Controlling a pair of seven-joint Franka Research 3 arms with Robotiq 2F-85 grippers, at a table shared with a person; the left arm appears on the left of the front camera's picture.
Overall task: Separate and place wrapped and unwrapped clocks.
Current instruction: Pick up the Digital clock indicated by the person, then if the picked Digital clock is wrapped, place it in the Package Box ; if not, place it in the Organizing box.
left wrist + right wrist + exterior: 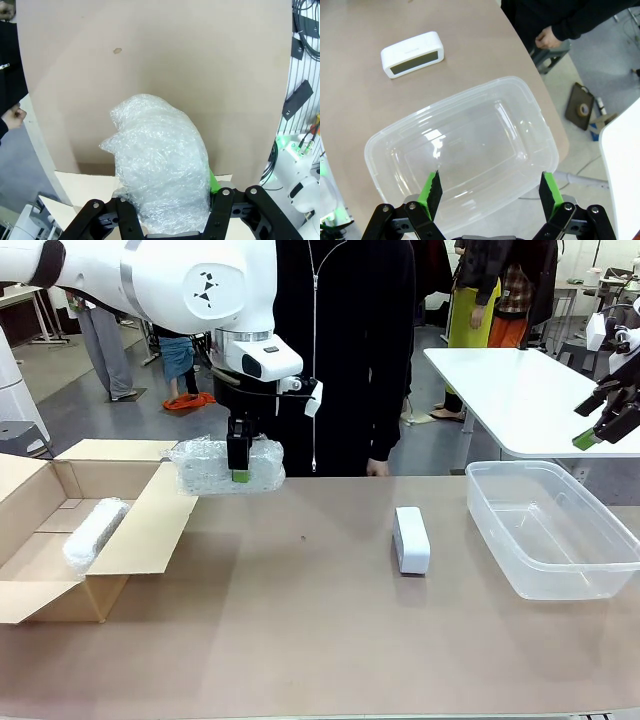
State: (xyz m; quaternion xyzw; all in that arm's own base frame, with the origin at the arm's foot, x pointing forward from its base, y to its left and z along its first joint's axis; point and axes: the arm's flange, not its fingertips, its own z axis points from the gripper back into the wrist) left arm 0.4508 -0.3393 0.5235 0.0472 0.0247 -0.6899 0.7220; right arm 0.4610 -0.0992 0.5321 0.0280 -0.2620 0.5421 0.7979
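Left-arm transfer at the carton's edge. The left gripper [240, 473] is closed partway on a bubble-wrapped clock [205, 468], clamped near its middle and carried clear of the table [300, 640]. The bundle's long axis is level and runs left to right in the front view, crosswise to the jaws. The open cardboard box [62, 483] lies to the robot's left of this claw. The bundle's left end hangs just over the upper edge of the folded-out right flap [150, 525]. A second wrapped clock [95, 532] lies on the box floor close to that flap, with bare floor on its far-left side. The drop probably calls for travel farther left, past the flap and over the resting bundle. The unwrapped clock [411, 539] lies on the table near the clear plastic bin [525, 464], its long axis near to far. The right gripper [490, 184], jaws wide and empty, hovers over the bin and is the nearer arm to that clock.
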